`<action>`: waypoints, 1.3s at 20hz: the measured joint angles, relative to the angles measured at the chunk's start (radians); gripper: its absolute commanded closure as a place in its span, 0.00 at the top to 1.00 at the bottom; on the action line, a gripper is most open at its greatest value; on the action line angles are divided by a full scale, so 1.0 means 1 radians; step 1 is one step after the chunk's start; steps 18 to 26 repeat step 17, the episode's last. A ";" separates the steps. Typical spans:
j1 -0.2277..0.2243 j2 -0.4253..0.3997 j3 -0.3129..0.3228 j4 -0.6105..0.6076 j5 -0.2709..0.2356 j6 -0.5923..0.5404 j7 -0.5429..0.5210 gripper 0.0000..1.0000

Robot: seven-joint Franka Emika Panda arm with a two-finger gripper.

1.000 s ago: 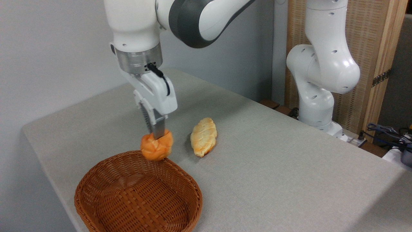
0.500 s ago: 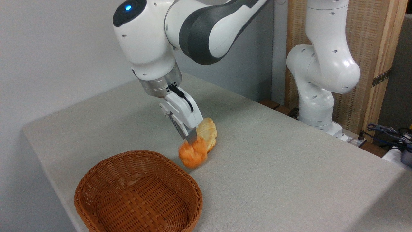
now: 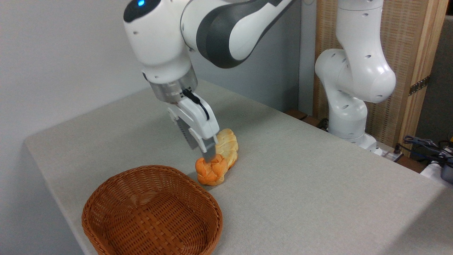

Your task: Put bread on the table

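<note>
The bread [image 3: 211,172], a small orange-golden knotted bun, rests on the grey table [image 3: 300,184] just past the basket's far rim. It touches the near end of the paler loaf. My gripper [image 3: 209,158] comes down at a slant from the upper left, and its fingertips are partly open and have let go of the bun's top. The fingers are seen apart, with a gap between them.
A brown wicker basket [image 3: 152,212] with nothing in it stands at the table's front left. The pale oval loaf [image 3: 228,147] lies right behind the bun. The arm's white base [image 3: 348,106] stands at the back right, with cables [image 3: 428,147] beside it.
My gripper carried the bun from above the basket's far rim to the right and down. The bun now sits on the table against the loaf.
</note>
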 measured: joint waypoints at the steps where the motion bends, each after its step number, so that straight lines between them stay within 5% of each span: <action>1: 0.000 -0.002 -0.002 0.015 0.000 0.026 0.000 1.00; 6: -0.014 -0.009 -0.027 0.071 0.015 0.165 0.000 1.00; 17: -0.008 -0.006 -0.019 0.084 0.084 0.199 -0.108 1.00; 26: -0.008 -0.006 -0.019 0.084 0.084 0.199 -0.108 1.00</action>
